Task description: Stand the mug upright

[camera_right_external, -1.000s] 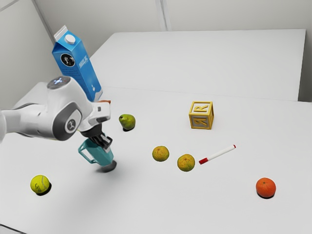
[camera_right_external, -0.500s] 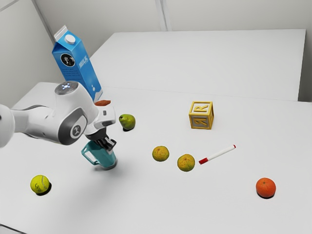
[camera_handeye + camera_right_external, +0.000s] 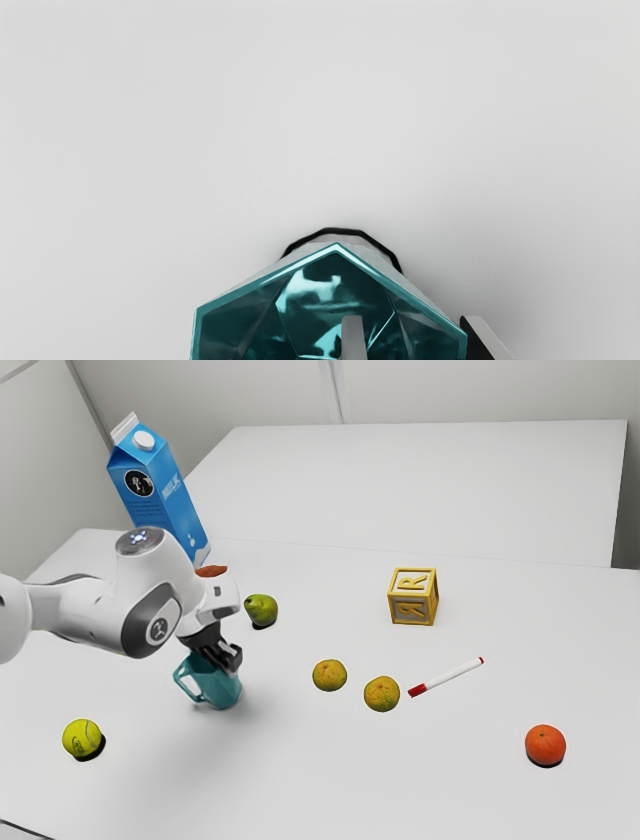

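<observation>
The gripper [image 3: 226,656] is at the rim of the teal mug [image 3: 219,687], low over the table in the exterior view. The mug has its base down at the table and its handle toward the exterior view's left; whether a slight tilt remains I cannot tell. In the wrist view, the gripper [image 3: 412,324] straddles one wall of the mug [image 3: 265,285], one finger inside the mouth and the other outside by the rim. A gap shows between the inner finger and that wall, so the gripper stands open. The hand hides part of the rim.
A tennis ball [image 3: 82,738] lies near the mug, toward the exterior view's left. Behind are a pear [image 3: 261,610] and a milk carton [image 3: 160,495]. Toward the right lie two yellowish fruits [image 3: 330,675], a marker [image 3: 450,675], a letter block [image 3: 413,597] and an orange [image 3: 545,745].
The mug has come down from a tilted pose above its shadow to the table and swung more upright. My hand moved down and slightly toward the exterior view's right, and its fingers let go of the mug.
</observation>
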